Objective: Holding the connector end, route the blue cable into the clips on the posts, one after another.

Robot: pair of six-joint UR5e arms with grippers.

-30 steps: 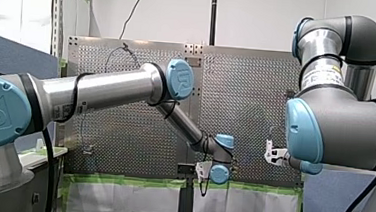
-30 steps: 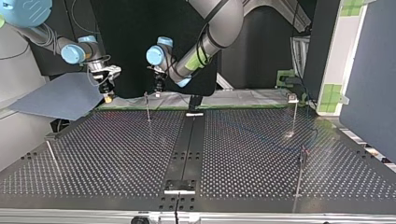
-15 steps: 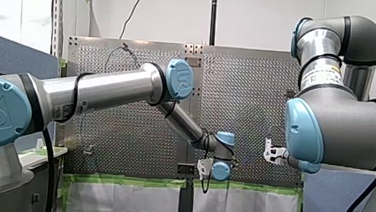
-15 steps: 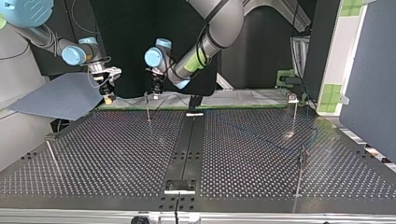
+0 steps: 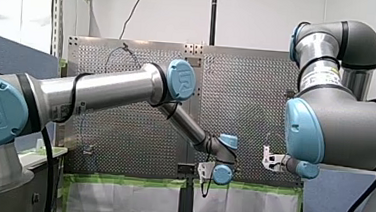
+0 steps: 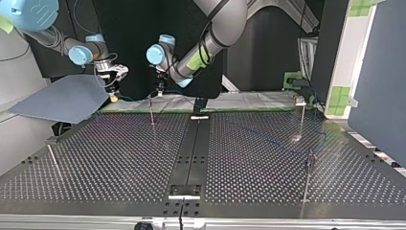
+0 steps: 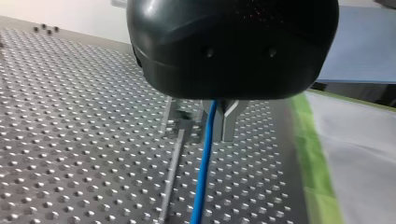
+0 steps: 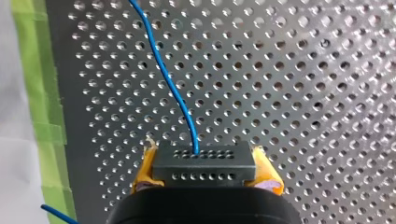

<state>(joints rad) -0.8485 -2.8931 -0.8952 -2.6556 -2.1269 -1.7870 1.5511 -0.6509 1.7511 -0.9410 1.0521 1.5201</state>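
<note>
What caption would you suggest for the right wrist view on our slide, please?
My right gripper, yellow-padded, clamps the black connector, its blue cable trailing ahead over the perforated board.

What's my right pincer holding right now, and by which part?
The thin blue cable, held by its black rectangular connector block, which is clamped between the right pincer's yellow pads.

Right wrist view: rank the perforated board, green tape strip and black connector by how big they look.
1. perforated board
2. green tape strip
3. black connector, though it is nearest the camera
</note>
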